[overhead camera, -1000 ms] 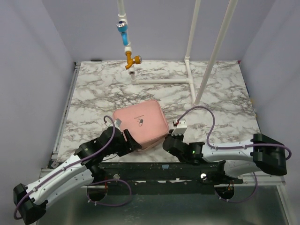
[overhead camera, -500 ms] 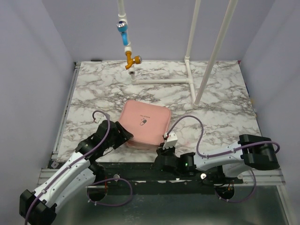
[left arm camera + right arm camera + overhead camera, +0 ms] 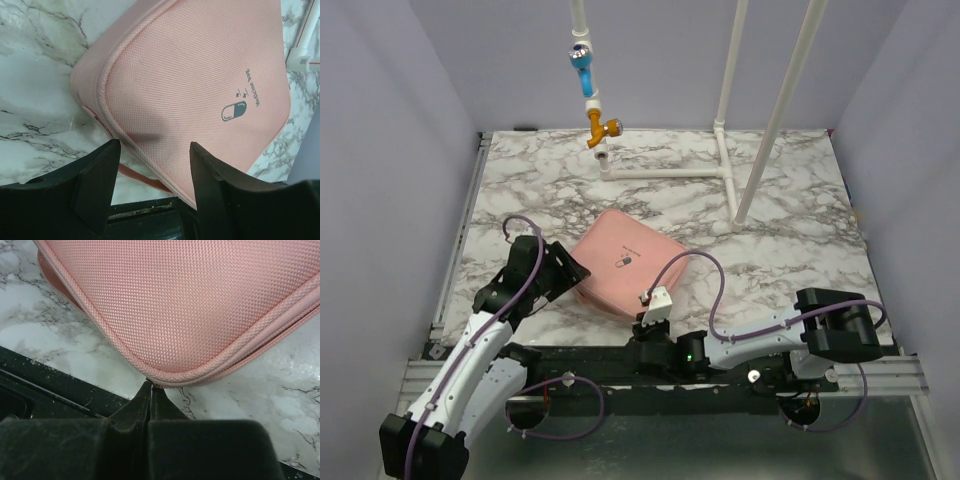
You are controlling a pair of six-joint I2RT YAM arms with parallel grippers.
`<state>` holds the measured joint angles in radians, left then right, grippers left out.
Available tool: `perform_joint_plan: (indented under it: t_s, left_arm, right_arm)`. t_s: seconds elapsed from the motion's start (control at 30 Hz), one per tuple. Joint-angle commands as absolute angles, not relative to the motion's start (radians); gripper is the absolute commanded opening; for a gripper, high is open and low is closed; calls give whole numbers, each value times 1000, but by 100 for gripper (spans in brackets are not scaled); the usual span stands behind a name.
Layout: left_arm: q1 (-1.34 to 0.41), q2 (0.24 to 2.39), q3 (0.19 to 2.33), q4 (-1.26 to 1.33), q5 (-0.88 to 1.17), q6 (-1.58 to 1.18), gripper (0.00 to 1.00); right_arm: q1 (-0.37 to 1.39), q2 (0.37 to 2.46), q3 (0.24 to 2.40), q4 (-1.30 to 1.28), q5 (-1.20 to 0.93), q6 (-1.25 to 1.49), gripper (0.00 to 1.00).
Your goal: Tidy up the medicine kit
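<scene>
Just past table (image 3: 770,230) centre toward 7 o'clock: medicine kit (image 3: 625,262), closed and logo up, now turned corner-first and lying flatter than a second ago, so zip probably nearly round. At its 6 o'clock corner, right gripper (image 3: 151,390) pinched tight on the seam, forearm swung low along the near edge. At 9 o'clock, left gripper (image 3: 152,145) spread wide over the kit's edge.

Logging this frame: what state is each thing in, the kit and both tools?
medicine kit: closed, lying flat, logo side up.
left tool: open, holding nothing, aimed at the kit's edge.
right tool: shut, tips at the seam of the kit's near corner; whether they pinch a zipper pull is unclear.
</scene>
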<state>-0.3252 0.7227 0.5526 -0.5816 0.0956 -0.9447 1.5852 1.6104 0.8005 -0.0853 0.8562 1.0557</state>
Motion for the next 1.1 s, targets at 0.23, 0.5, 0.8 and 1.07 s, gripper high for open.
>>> perform_joint_plan:
  t_s: [0.23, 0.5, 0.8, 1.07]
  left_arm:
    - [-307, 503, 513, -805, 220, -927, 61]
    - [-307, 416, 403, -800, 270, -998, 60]
    - [-307, 525, 332, -654, 272, -1021, 59]
    - [-307, 617, 370, -593, 255, -1014, 60]
  right_arm:
    - [1597, 1676, 850, -184, 912, 1084, 1]
    - [1597, 1677, 855, -176, 912, 1084, 1]
    - [1597, 1655, 823, -171, 905, 1098, 1]
    - [1597, 1651, 805, -157, 894, 1108, 1]
